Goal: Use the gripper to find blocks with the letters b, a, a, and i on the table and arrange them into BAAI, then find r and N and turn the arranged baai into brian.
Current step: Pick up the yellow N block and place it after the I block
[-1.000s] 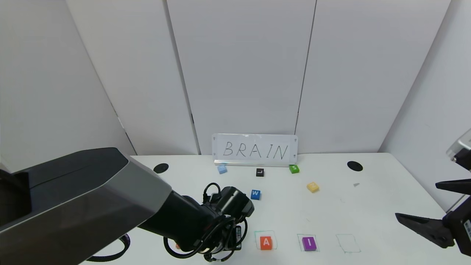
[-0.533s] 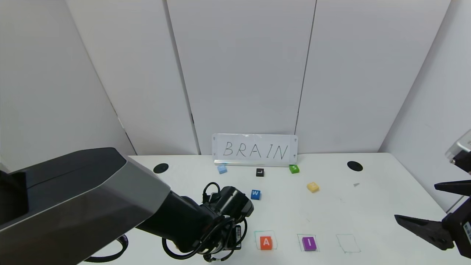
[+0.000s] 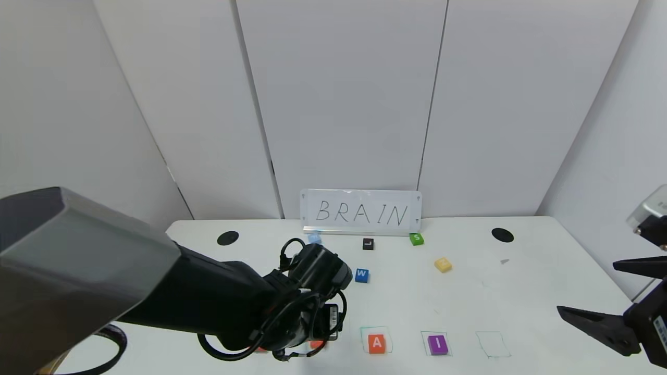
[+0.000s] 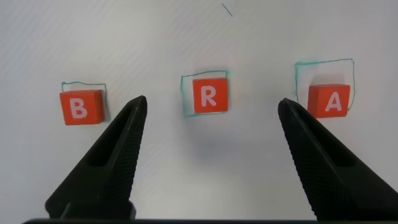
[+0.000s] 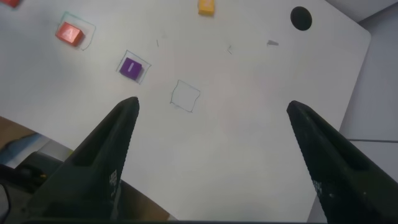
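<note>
In the left wrist view the orange B (image 4: 81,107), orange R (image 4: 209,96) and orange A (image 4: 329,101) lie in a row on the white table (image 3: 526,291), each at a green outline. My left gripper (image 4: 212,102) hangs open and empty above the R. In the head view the left arm hides B and most of R. There the A (image 3: 376,343) and purple I (image 3: 437,344) lie in the front row. The pale yellow N (image 3: 443,264) lies loose farther back. My right gripper (image 3: 588,287) is open and empty at the table's right edge. A second A is not in view.
An empty green outline (image 3: 492,344) lies right of the I. A BRAIN sign (image 3: 361,212) stands at the back, with light blue (image 3: 314,238), black L (image 3: 368,244) and green S (image 3: 416,239) blocks before it. A blue W (image 3: 362,275) lies beside my left wrist. Black holes (image 3: 227,238) (image 3: 502,235) mark the table.
My left arm has lifted from the front row, uncovering a bit of an orange block below the wrist. The right arm has barely moved.
</note>
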Motion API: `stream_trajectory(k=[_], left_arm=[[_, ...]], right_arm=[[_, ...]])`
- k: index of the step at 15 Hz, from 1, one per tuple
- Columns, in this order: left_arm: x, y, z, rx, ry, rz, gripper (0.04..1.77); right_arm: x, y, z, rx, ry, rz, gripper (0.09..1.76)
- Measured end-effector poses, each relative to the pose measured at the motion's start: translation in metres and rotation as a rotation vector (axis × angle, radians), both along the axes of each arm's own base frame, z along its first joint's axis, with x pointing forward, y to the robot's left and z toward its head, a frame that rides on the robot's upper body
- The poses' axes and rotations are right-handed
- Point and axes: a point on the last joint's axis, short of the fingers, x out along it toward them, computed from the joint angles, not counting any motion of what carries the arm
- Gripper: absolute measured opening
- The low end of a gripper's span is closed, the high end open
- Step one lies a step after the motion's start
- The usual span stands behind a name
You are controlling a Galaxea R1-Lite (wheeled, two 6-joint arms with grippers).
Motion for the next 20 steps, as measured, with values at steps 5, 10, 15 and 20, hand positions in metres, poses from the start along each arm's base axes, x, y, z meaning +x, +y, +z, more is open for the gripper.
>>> stream_trajectory(k=[5, 10, 15, 20], left_arm=[[-0.018, 0.018, 0.053, 0.043, -0.097, -0.169, 1.61], [-0.024, 0.048, 0.085, -0.005, -0.159, -0.214, 1.66], [-0.03, 0.08, 0.102, -0.031, -0.192, -0.262, 1.69], [-0.049, 0.1, 0.122, -0.056, -0.208, -0.331, 1.7]], right_arm=[[0.003, 0.001, -0.002, -0.006, 0.013, -0.002, 1.71], [0.008, 0.005, -0.006, -0.006, 0.018, 0.002, 1.71], [0.019, 0.008, -0.012, 0.006, 0.011, -0.022, 1.71], [0.058, 0.007, -0.018, 0.001, 0.077, -0.091, 1.71]])
